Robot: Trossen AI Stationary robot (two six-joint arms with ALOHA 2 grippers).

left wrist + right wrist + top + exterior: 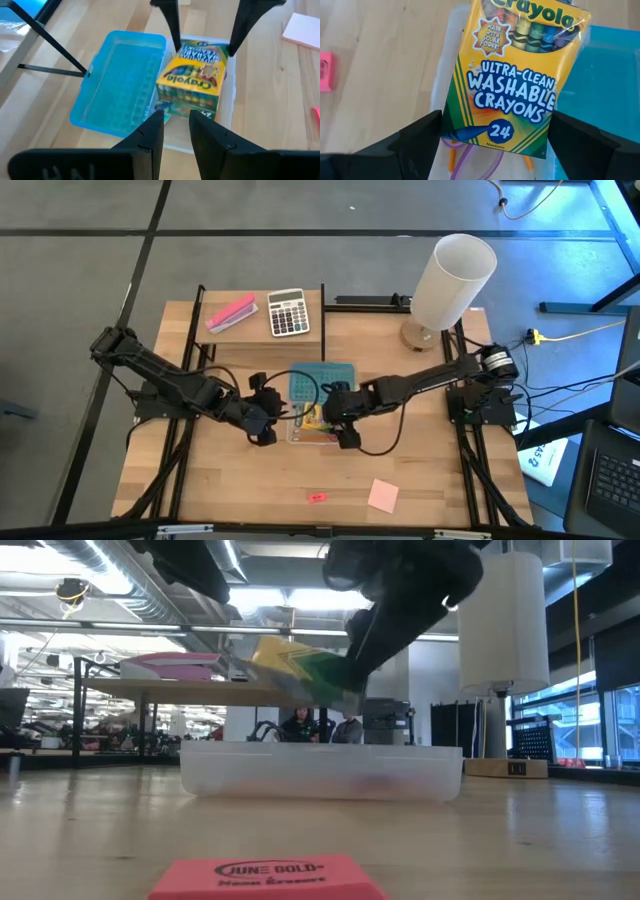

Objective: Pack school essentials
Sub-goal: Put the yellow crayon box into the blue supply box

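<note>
The yellow-green crayon box [515,75] hangs tilted over an open clear plastic case [320,772], whose blue lid [120,85] lies flipped open on the table's far side. My right gripper [337,415] is shut on the crayon box. My left gripper [176,121] stands just left of the box's free end, its fingers a little apart with nothing between them. Inside the case lie purple scissor handles [470,160] and an orange pencil [451,161]. A tiny pink eraser [317,497] and a pale pink sticky-note pad [383,495] lie on the near part of the table. My right gripper pinches the crayon box's two long narrow sides [454,117] between its two fingers, near the end marked 24. The fingers slant down from the table's right and lie across the box. The box is lifted clear above the case, its gripped end lower and its other end raised toward the left.
At the far edge a raised shelf carries a pink stapler [230,313] and a white-grey calculator [288,312]. A tall white lamp [450,280] stands at the far right. Bare wood lies on the table's near left.
</note>
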